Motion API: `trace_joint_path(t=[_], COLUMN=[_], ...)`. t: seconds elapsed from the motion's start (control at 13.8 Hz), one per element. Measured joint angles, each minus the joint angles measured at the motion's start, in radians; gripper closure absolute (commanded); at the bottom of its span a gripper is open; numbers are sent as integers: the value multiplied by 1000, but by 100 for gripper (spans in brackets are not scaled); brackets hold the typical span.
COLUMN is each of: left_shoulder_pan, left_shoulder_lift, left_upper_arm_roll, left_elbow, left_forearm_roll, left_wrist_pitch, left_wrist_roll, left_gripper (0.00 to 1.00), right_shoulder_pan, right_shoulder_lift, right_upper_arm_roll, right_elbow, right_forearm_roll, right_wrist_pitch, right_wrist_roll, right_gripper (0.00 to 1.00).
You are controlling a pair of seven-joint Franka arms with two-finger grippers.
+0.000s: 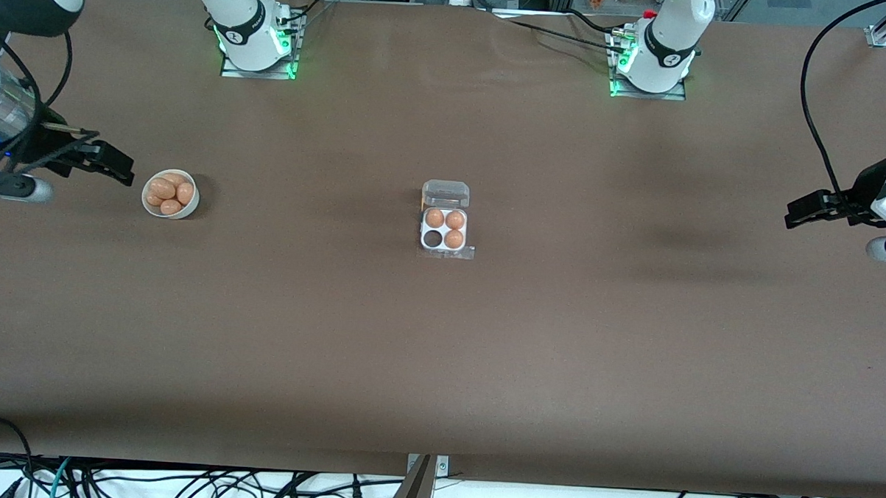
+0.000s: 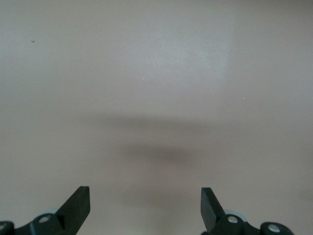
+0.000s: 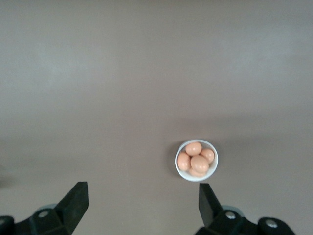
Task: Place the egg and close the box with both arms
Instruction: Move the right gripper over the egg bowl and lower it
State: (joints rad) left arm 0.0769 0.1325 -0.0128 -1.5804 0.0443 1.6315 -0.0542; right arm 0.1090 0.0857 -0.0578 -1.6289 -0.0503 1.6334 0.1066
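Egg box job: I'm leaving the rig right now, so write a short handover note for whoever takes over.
Left gripper: open, empty, waiting over bare table at its own end.
Right gripper: open, empty, beside the bowl of eggs.
Box: mid-table, lid open, three eggs in, one cup empty, on the side nearer the front camera.
Done: nothing visible yet.
Left: take an egg from the bowl, fill the empty cup, close the lid with both arms.

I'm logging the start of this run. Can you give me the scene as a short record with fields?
box: white four-cup egg box mid-table, clear lid open
box contents: three eggs, one cup empty
bowl: white bowl of brown eggs, toward the right arm's end
right hand: open, empty, in the air beside the bowl
left hand: open, empty, over bare table at the left arm's end
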Motion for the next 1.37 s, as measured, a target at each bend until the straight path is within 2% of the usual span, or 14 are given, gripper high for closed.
trace_joint_path(t=[0.29,0.51,0.72,1.08,1.37], left_shoulder_pan=[0,0,0,0,0], left_shoulder_lift=[5,10,11,11,11], left_upper_arm_roll=[0,0,0,0,0], left_elbow=[0,1,1,2,2], left_forearm_roll=[0,0,0,0,0], left_wrist_pitch=[0,0,0,0,0], left_wrist_roll=[0,0,0,0,0], left_gripper=[0,0,0,0,0], right_shoulder_pan=[-15,-24,-30,-29,-30], right_shoulder_lift=[77,99,73,-36,-87], right_upper_arm_roll=[-8,-42,-73,-123,-213], right_elbow=[-11,-78,-244,-596,-754], right_forearm_roll=[-2,-4,-4,-4,-4], right_wrist_pitch=[-29,16,195,554,726], right_wrist_roll=[-47,-53,-69,-126,-247], right_gripper=[0,0,0,0,0])
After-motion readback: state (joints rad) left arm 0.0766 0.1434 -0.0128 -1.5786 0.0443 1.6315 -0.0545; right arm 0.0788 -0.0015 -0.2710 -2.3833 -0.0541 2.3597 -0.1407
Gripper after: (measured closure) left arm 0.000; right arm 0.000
